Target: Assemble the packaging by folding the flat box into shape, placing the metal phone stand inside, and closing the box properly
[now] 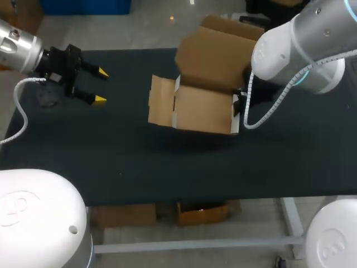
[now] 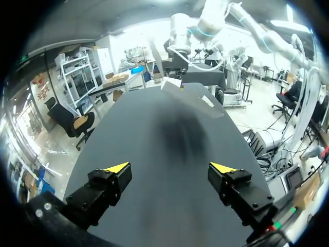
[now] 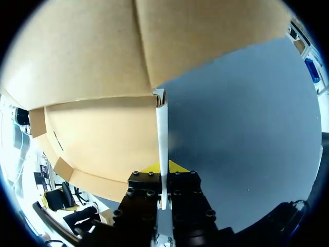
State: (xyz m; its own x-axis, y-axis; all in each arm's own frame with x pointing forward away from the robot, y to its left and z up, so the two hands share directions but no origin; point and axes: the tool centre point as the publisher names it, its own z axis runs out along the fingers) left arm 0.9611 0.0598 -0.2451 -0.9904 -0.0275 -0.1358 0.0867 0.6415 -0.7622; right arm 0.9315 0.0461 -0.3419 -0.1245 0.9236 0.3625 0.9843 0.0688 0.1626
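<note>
Box [image 1: 203,109]: one, pinched by right gripper [image 3: 163,165].

L gripper [image 2: 169,167] is hanging well above the dark table [image 2: 154,128]. Its fingers are standing wide apart w/ nothing btwn them, yellow tips pointing along the tabletop. Well ahead, at the table's far end, the R arm [image 2: 180,36] is coming down onto the box [image 2: 171,82], which is showing only as a small pale piece. Box shape can't be made out.
</note>
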